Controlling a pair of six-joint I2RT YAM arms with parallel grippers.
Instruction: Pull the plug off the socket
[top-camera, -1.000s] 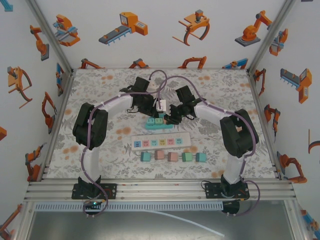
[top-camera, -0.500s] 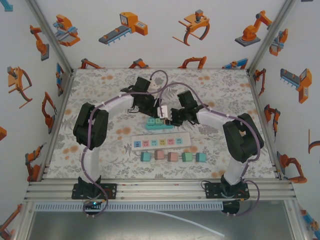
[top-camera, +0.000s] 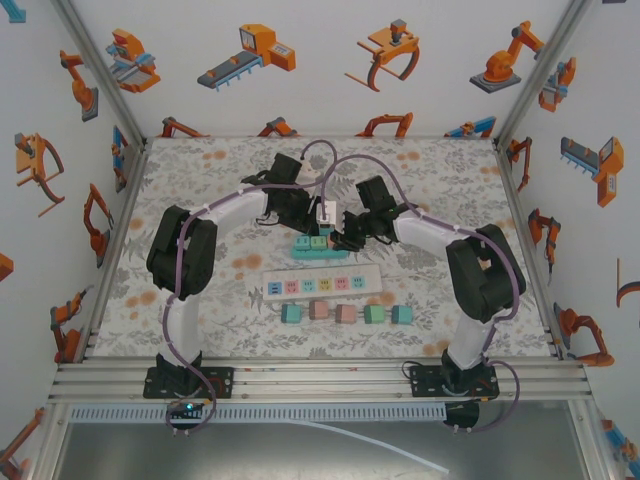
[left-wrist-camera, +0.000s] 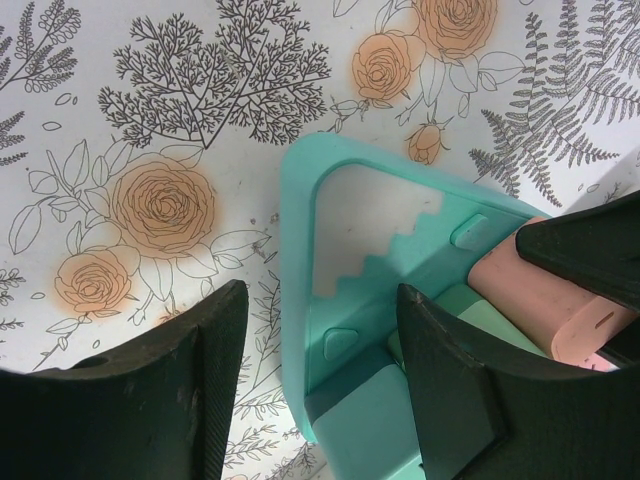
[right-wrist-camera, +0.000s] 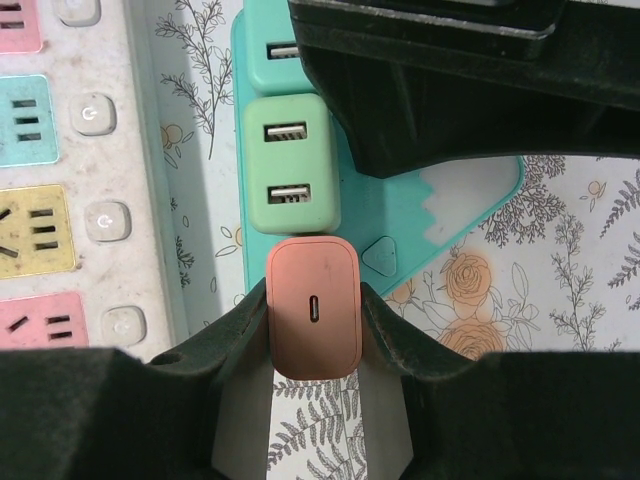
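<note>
Plug (right-wrist-camera: 313, 310), pink, sits clamped in the right gripper (right-wrist-camera: 315, 298), just beside a green plug (right-wrist-camera: 292, 165) at the end of the teal socket block (left-wrist-camera: 298, 250), while the left gripper (left-wrist-camera: 320, 310) hangs with jaws apart astride that block's rim, holding nothing.

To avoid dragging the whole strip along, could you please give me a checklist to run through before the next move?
1. Right gripper shut on pink plug: ok.
2. Plug centred between its fingers: ok.
3. Left gripper clamping teal socket strip: not ok, jaws apart, gap beside its edge.
4. Green plug clear of the right gripper: ok.
5. Pink plug free of socket: cannot tell.
</note>
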